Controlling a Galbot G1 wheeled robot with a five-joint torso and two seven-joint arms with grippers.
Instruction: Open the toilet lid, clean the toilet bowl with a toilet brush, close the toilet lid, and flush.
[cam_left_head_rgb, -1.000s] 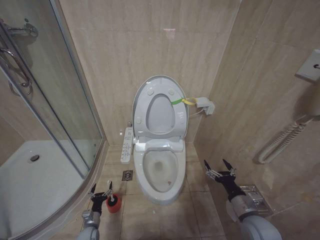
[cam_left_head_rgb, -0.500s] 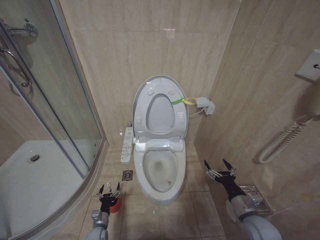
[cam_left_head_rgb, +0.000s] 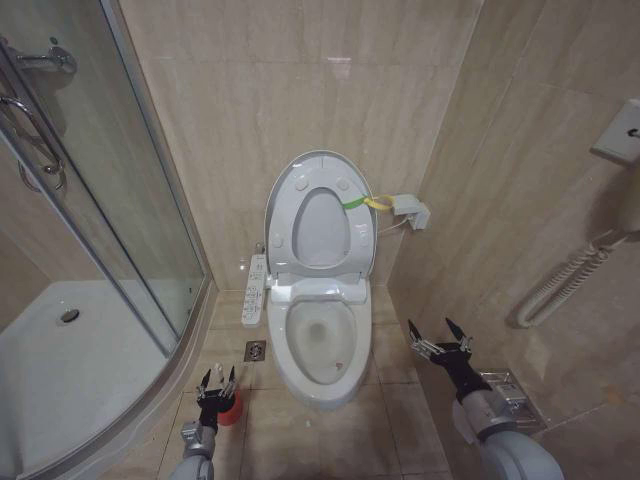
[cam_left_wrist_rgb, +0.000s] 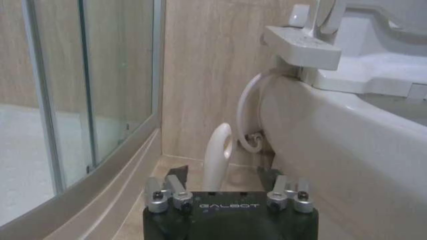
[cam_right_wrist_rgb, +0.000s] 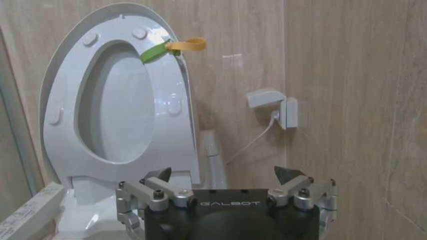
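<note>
With the toilet lid (cam_left_head_rgb: 320, 212) already up, the left pincer (cam_left_head_rgb: 217, 382) hangs wide open above the toilet brush (cam_left_head_rgb: 228, 404) to grasp its handle, while the right pincer (cam_left_head_rgb: 440, 340) waits open beside the toilet bowl (cam_left_head_rgb: 320, 385).

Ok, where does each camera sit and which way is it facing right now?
Head: high up, looking forward and down at the bowl, raised lid, both arms.
Left wrist: near the floor behind the open left hand, facing the brush handle beside the bowl.
Right wrist: behind the open right hand, facing the lid.
Shared: head and right wrist both show the lid.
</note>
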